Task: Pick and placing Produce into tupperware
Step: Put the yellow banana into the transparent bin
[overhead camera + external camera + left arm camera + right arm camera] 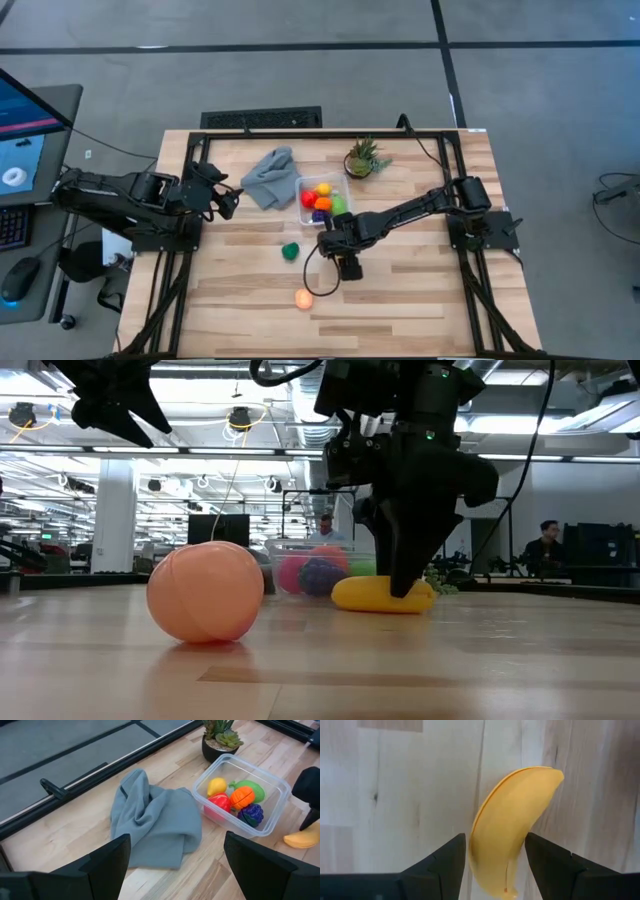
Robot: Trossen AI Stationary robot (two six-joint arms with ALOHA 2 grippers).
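- Wooden desk (420, 300), pale planks, with workshop room behind.
- Right jaws (495, 855): lowered to the desk, parted, straddling the yellow banana (507, 830), which lies between the two fingers; firm hold cannot be told.
- Tupperware (280, 787): just beyond the right jaws, holding red, yellow, orange, green and purple pieces.
- Green piece (290, 251) and peach ball (304, 298): on the desk, near the right jaws.
- Left jaws (175, 865): parted, empty, raised to the left of the grey cloth (155, 820).
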